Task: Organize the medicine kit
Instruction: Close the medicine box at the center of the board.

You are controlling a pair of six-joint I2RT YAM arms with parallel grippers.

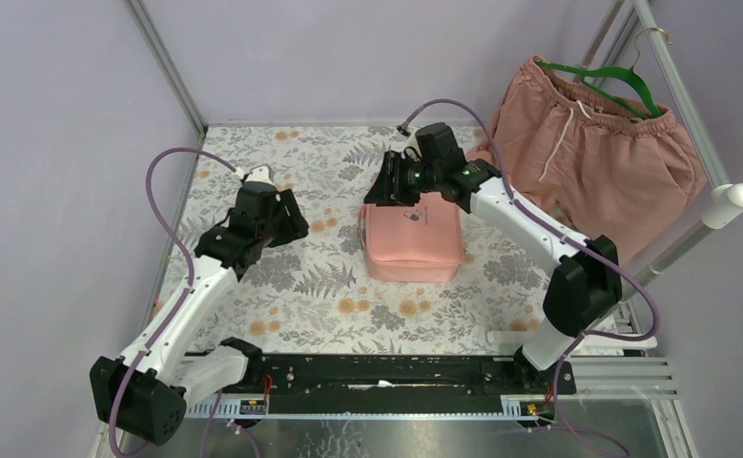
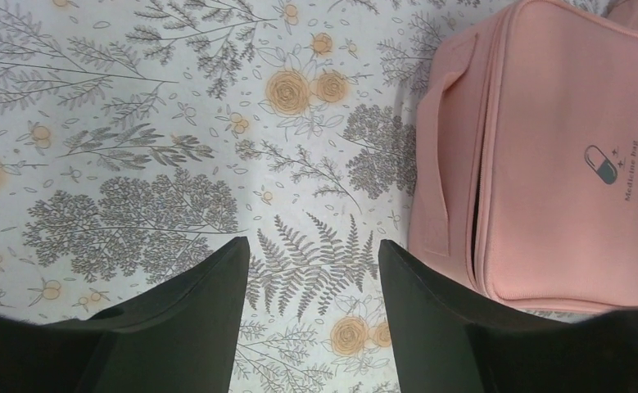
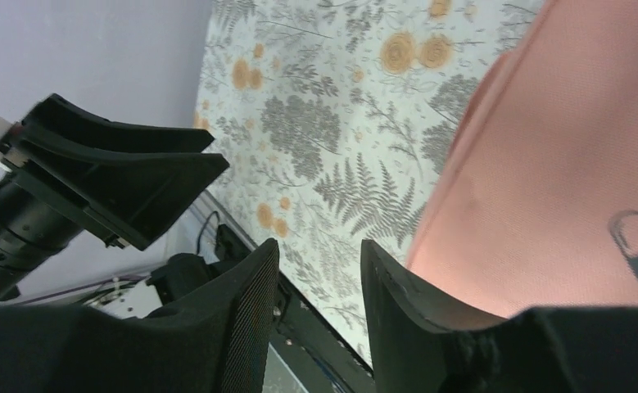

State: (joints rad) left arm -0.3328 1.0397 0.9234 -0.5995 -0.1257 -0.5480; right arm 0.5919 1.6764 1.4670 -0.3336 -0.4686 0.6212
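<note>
Left gripper (image 2: 314,250) is hovering over the floral tablecloth (image 1: 300,286) with its fingers spread and nothing between them. Just to its right, the medicine kit (image 1: 413,246) is lying flat mid-table, lid up. Its carry handle (image 2: 442,164) is facing the left arm and the pill logo (image 2: 602,164) is sitting near the middle of the lid. It's looking nearly square from above, so I can't call the long axis. The lid's down, so it's hiding whatever's inside. Right gripper (image 3: 319,254) is hanging over the kit's far-left corner, fingers parted, pinching nothing. Pink shorts (image 1: 596,162) are hanging on a green hanger (image 1: 625,81) at far right.
</note>
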